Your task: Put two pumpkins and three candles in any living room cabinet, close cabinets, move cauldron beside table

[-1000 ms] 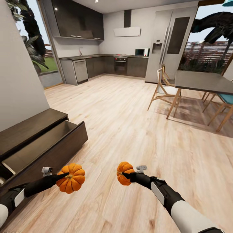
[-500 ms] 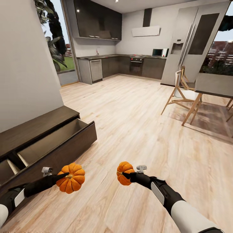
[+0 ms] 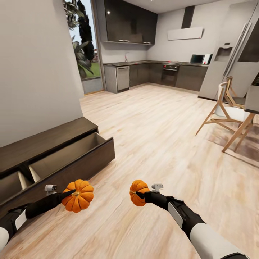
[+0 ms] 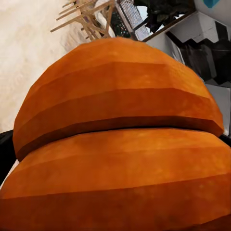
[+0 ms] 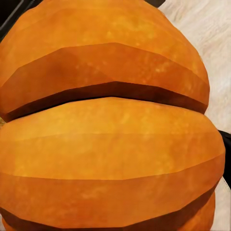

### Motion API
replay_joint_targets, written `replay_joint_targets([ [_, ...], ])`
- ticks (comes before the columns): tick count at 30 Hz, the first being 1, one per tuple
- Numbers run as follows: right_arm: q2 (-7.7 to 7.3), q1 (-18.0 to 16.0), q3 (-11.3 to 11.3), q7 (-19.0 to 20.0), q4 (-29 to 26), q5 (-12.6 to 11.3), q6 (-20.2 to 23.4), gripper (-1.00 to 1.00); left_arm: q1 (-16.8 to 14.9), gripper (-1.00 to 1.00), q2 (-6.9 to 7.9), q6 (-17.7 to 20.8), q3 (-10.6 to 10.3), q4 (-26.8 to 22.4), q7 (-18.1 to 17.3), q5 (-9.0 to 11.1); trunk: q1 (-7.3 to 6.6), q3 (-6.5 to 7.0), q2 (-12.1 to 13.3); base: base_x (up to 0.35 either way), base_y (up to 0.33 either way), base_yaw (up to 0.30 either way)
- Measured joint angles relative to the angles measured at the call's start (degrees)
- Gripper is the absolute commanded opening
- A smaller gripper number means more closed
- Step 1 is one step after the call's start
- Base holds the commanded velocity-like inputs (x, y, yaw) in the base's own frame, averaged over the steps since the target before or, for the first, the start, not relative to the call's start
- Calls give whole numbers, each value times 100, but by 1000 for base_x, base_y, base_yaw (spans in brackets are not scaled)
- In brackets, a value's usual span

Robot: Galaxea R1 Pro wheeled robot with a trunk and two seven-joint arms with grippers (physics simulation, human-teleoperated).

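I hold two ribbed orange pumpkins above the light plank floor. My left gripper [image 3: 72,194] is shut on the larger pumpkin [image 3: 78,202], whose orange ribs [image 4: 115,144] press close to the left wrist camera. My right gripper [image 3: 138,194] is shut on the smaller pumpkin [image 3: 137,191], seen close up [image 5: 110,130] in the right wrist view. The long low dark brown cabinet [image 3: 46,138] runs along the wall at the left, just beyond the left pumpkin. Two of its drawers stand open: one [image 3: 72,153] with a pale interior, and a second [image 3: 10,183] at the frame's left edge.
A kitchen with dark units [image 3: 158,73] and a tall pale fridge [image 3: 230,54] lies at the far end. Wooden chairs [image 3: 223,115] and a table edge [image 3: 251,102] stand at the right. Bare plank floor [image 3: 162,144] stretches ahead.
The whole head view has swung leftward: kitchen, chairs and cabinet slid to the right in frame, and more of the open drawers came into sight. Both arms and pumpkins keep their pose.
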Motion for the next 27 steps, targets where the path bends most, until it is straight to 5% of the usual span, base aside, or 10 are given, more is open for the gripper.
replay_joint_targets([
  [16, 8, 1, 1, 4, 45, 2, 16, -100, 0, -100, -107, -11, 22, 126, -56, 7, 0, 0, 0, 286, -211, 290],
  [20, 98, 1, 13, 7, 51, -20, 25, -100, 0, -100, -319, -10, 13, 112, -56, -1, 0, 0, 0, 303, -175, 291],
  [27, 151, 1, 11, -29, 62, -11, 26, -100, 0, -100, -350, -9, 26, 145, -55, 4, 0, 0, 0, 308, -156, 291],
])
